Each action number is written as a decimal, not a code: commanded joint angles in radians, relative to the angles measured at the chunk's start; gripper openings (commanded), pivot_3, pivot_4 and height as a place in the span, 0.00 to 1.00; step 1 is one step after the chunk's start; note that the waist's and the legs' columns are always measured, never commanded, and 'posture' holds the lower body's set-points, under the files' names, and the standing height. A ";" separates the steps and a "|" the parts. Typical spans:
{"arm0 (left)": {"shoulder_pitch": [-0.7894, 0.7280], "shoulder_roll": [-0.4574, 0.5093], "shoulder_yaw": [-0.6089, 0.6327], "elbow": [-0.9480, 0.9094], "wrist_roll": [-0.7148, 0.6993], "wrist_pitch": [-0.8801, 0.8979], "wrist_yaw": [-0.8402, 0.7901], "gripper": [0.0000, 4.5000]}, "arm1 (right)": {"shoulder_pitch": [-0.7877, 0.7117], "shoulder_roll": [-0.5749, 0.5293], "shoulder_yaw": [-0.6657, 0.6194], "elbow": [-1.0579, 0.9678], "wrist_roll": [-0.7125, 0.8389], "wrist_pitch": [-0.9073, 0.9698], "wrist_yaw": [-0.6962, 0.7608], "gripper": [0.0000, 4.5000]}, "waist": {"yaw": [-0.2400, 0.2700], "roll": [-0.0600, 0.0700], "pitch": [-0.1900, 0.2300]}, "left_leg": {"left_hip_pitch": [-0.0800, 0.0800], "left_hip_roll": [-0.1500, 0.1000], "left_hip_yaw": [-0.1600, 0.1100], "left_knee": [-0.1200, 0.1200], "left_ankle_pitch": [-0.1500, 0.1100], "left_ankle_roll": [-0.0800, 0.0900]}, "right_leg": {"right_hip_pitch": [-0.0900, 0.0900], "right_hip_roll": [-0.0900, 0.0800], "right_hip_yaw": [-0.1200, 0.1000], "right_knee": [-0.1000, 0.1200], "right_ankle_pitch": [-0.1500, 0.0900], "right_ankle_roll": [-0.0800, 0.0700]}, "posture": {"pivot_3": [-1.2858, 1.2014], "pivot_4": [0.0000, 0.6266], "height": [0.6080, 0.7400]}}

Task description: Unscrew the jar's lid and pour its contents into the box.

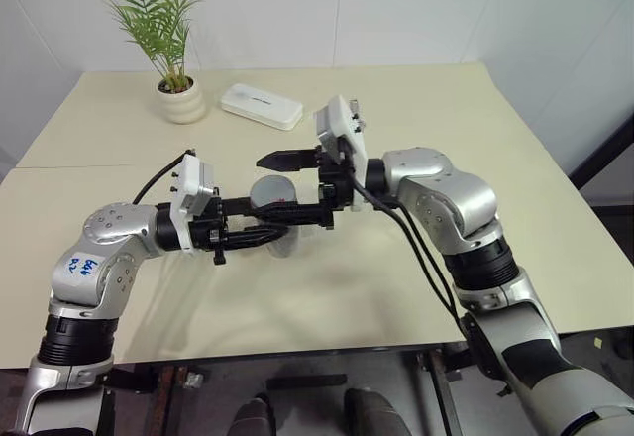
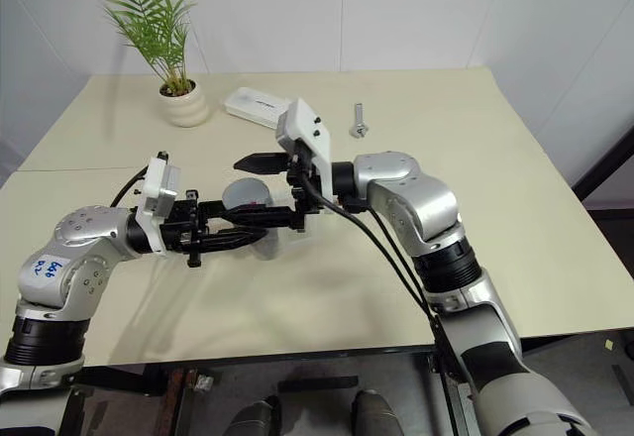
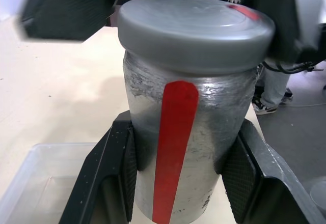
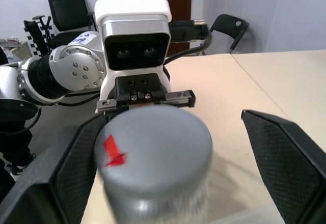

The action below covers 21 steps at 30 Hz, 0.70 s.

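Note:
The jar (image 3: 188,147), a silver cylinder with a red strip down its side, is held upright above the table. My left gripper (image 1: 265,230) is shut on its body, with a pad (image 3: 127,168) pressed to each side. The grey lid (image 3: 193,28) sits on the jar. My right gripper (image 1: 280,188) comes in from the opposite side and is open, one finger (image 4: 285,152) on each side of the lid and apart from it. A corner of the clear box (image 3: 35,178) lies on the table under the jar. The contents are hidden inside the jar.
A cream plant pot (image 1: 183,101) and a flat white case (image 1: 261,106) stand at the back left of the beige table (image 1: 475,109). A metal wrench (image 2: 359,121) lies at the back, right of the case.

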 commanded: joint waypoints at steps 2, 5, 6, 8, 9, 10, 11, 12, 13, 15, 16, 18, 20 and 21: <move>0.006 0.014 0.011 -0.045 -0.026 -0.016 -0.031 0.41 | 0.030 -0.126 -0.104 0.074 -0.016 -0.071 0.061 0.99 | 0.001 0.000 0.000 | 0.000 0.000 0.000 0.000 0.000 0.000 | 0.000 0.000 0.000 0.000 0.000 0.000 | 0.52 0.24 1.00; 0.009 0.014 0.017 -0.043 -0.024 -0.019 -0.029 0.41 | 0.034 -0.168 -0.128 0.105 0.004 -0.069 0.091 0.99 | 0.007 0.000 0.000 | 0.000 -0.001 0.001 0.000 0.000 0.000 | 0.000 0.000 0.001 -0.003 0.001 0.001 | 0.52 0.24 1.00; 0.011 0.014 0.020 -0.043 -0.023 -0.020 -0.029 0.41 | 0.035 -0.176 -0.137 0.110 0.009 -0.066 0.097 0.99 | 0.008 0.000 0.000 | 0.000 -0.001 0.001 0.000 0.000 0.001 | 0.000 0.000 0.001 -0.003 0.001 0.001 | 0.52 0.24 1.00; 0.019 0.015 0.025 -0.045 -0.022 -0.021 -0.028 0.41 | 0.041 -0.182 -0.152 0.101 0.022 -0.050 0.103 0.99 | -0.003 0.000 0.000 | 0.000 0.000 0.002 0.000 -0.001 0.001 | 0.000 0.000 0.002 -0.003 0.001 0.001 | 0.52 0.24 1.00; 0.022 0.016 0.026 -0.046 -0.022 -0.021 -0.028 0.41 | 0.043 -0.180 -0.157 0.093 0.029 -0.041 0.105 0.99 | -0.005 0.000 0.000 | 0.001 0.000 0.003 0.000 -0.001 0.002 | 0.000 0.000 0.003 -0.002 0.000 0.001 | 0.52 0.24 1.00; 0.024 0.016 0.027 -0.047 -0.022 -0.021 -0.028 0.41 | 0.044 -0.179 -0.160 0.087 0.034 -0.034 0.106 0.99 | -0.006 0.000 0.000 | 0.001 0.000 0.003 0.000 -0.001 0.002 | 0.000 0.000 0.003 -0.002 0.000 0.001 | 0.52 0.24 1.00; 0.025 0.018 0.027 -0.047 -0.021 -0.021 -0.028 0.41 | 0.046 -0.172 -0.163 0.064 0.052 -0.018 0.108 0.99 | -0.006 0.000 0.000 | 0.001 0.000 0.003 0.000 -0.001 0.002 | 0.000 0.001 0.003 -0.002 0.000 0.001 | 0.52 0.24 1.00; 0.026 0.019 0.027 -0.046 -0.021 -0.020 -0.028 0.41 | 0.048 -0.166 -0.164 0.044 0.068 -0.003 0.110 0.99 | -0.005 0.000 0.000 | 0.001 0.000 0.003 0.000 -0.001 0.002 | 0.000 0.001 0.003 -0.001 0.000 0.001 | 0.52 0.24 1.00; 0.025 0.020 0.027 -0.045 -0.019 -0.020 -0.028 0.41 | 0.048 -0.157 -0.163 0.019 0.089 0.015 0.110 0.99 | -0.005 0.000 0.000 | 0.001 0.000 0.003 0.000 -0.001 0.002 | 0.000 0.001 0.003 -0.001 0.000 0.001 | 0.52 0.24 1.00; 0.022 0.022 0.026 -0.042 -0.016 -0.021 -0.028 0.41 | 0.046 -0.143 -0.161 -0.017 0.114 0.040 0.102 0.99 | -0.004 0.000 0.000 | 0.001 0.000 0.003 0.000 -0.001 0.002 | 0.000 0.001 0.003 -0.002 0.000 0.001 | 0.52 0.24 1.00; 0.019 0.022 0.025 -0.039 -0.013 -0.021 -0.027 0.41 | 0.040 -0.125 -0.155 -0.043 0.127 0.057 0.085 0.99 | -0.003 0.000 0.000 | 0.001 0.000 0.003 0.000 -0.002 0.002 | 0.000 0.001 0.003 -0.002 0.000 0.001 | 0.52 0.24 1.00; 0.015 0.021 0.020 -0.036 -0.009 -0.021 -0.025 0.41 | 0.030 -0.084 -0.135 -0.097 0.144 0.090 0.043 0.99 | -0.003 0.000 0.000 | 0.001 0.000 0.003 0.000 -0.002 0.002 | 0.000 0.001 0.003 -0.001 0.000 0.001 | 0.52 0.24 1.00; 0.015 0.020 0.017 -0.036 -0.008 -0.019 -0.023 0.41 | 0.030 -0.050 -0.118 -0.142 0.157 0.129 0.005 0.99 | -0.003 0.000 0.000 | 0.001 0.000 0.003 0.000 -0.002 0.002 | 0.000 0.001 0.003 -0.001 0.000 0.001 | 0.52 0.24 1.00; 0.016 0.020 0.016 -0.037 -0.009 -0.017 -0.023 0.41 | 0.031 -0.037 -0.107 -0.158 0.154 0.140 -0.010 0.99 | -0.002 0.000 0.000 | 0.001 0.000 0.003 0.000 -0.001 0.002 | 0.000 0.001 0.003 -0.001 0.000 0.001 | 0.52 0.24 1.00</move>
